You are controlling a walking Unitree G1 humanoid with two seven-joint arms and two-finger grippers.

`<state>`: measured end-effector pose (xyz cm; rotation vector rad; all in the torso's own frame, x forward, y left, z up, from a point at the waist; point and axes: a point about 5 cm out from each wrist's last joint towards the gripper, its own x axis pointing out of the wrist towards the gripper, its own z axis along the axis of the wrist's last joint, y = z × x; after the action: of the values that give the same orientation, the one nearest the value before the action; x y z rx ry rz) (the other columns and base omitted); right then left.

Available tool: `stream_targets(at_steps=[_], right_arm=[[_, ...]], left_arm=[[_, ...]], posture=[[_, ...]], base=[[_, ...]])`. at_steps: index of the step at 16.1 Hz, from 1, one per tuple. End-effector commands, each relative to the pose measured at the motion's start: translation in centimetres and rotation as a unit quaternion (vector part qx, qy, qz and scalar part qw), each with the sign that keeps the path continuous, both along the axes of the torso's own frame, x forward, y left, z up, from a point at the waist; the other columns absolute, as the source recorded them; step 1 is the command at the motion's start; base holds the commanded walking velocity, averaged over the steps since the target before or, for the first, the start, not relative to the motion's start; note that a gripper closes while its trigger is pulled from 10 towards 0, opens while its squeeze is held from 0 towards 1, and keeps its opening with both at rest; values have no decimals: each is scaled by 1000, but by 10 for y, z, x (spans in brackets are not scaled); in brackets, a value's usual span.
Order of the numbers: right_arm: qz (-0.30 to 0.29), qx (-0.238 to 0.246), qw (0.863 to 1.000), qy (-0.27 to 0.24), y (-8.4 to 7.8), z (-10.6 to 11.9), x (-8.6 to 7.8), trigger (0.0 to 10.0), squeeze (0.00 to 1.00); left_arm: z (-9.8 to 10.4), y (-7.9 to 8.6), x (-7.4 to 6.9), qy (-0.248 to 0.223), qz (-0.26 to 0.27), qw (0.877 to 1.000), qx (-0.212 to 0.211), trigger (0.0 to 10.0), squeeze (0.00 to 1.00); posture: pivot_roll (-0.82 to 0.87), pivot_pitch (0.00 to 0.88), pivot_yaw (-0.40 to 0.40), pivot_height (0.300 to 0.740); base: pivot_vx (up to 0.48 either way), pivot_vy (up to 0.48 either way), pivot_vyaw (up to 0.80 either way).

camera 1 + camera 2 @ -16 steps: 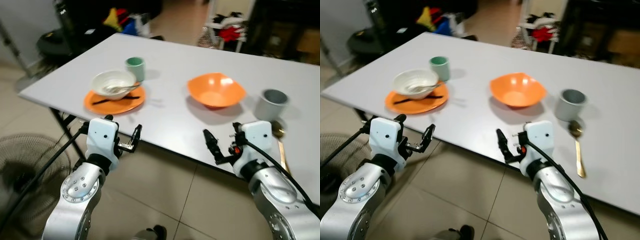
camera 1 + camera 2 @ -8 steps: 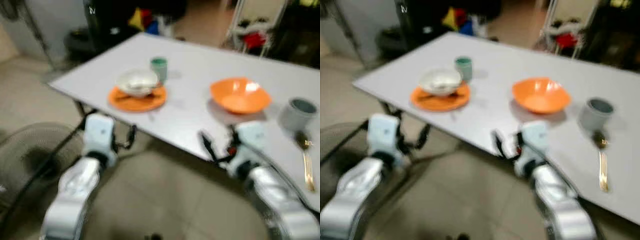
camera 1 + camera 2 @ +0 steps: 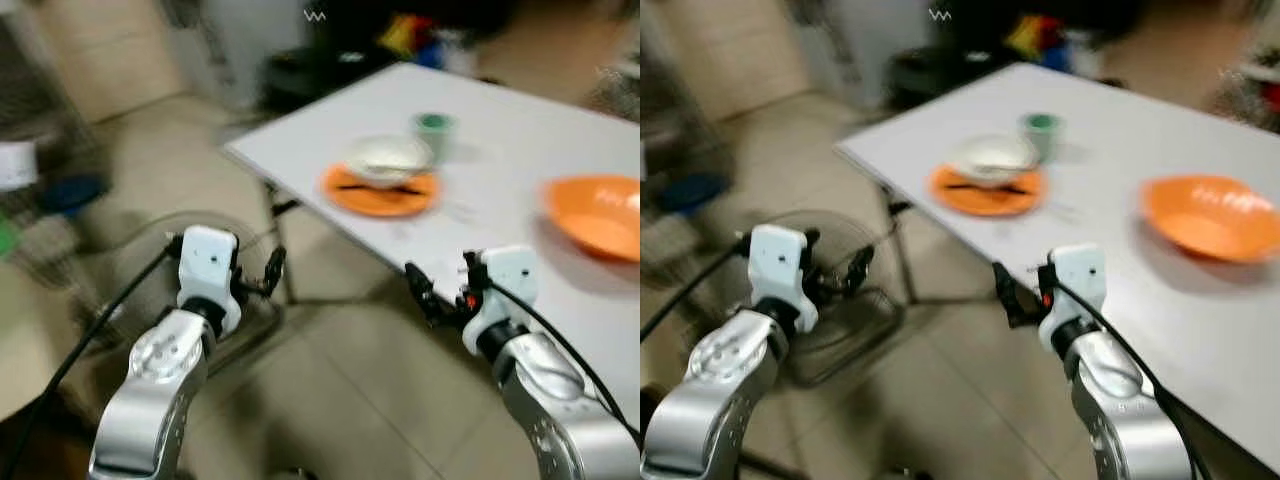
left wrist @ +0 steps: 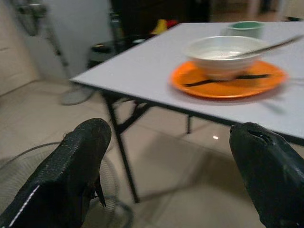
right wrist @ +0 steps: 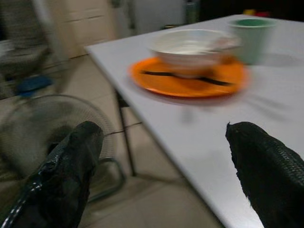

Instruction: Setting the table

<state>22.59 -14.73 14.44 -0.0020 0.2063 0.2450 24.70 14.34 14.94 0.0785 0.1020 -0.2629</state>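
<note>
white table (image 3: 500,160) with black legs, standing on a beige tiled floor (image 3: 330,400), and the shot's pretty blurry. near the table's corner sits an orange plate (image 3: 380,195) with a white bowl (image 3: 388,160) on top of it, plus something thin and dark lying across the plate, can't tell what. a spoon handle pokes out of the bowl in the left wrist view. a green cup (image 3: 434,130) stands just behind the plate. further along the tabletop, well apart from that setting, there's an orange bowl (image 3: 598,215). a floor fan (image 3: 215,290) sits on the tiles beside the table leg.
</note>
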Motion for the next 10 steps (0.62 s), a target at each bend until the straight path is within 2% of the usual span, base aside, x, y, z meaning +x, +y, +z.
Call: stream_targets(at_steps=[1,3,5,7,8,10], right_arm=[[19,11,1000,0,8,2,-1,10000,1000],[20,11,1000,2,9,2,-3,10000,1000],[8,13,1000,6,5,-1,0,10000,1000],[13,25,1000,5,6,3,0,10000,1000],[15,19,1000,8,6,1,-1,10000,1000],[15,20,1000,1,7,2,6,10000,1000]], left_arm=[[1,5,-1,2,1,1000,6,10000,1000],[0,7,-4,6,9,1000,5,10000,1000],[-1,6,0,1,14,1000,3,10000,1000],[5,6,-1,-4,21,1000,-11,10000,1000],[2,8,-3,-2,31,999,-3,10000,0],[5,11,0,-10,35,999,3,10000,0]], posture=[[67,0,95,740],[66,0,95,740],[68,0,88,740],[72,0,82,740],[79,0,77,740],[84,0,77,740]], base=[[0,0,800],[0,0,800],[0,0,800],[0,0,800],[0,0,800],[0,0,800]])
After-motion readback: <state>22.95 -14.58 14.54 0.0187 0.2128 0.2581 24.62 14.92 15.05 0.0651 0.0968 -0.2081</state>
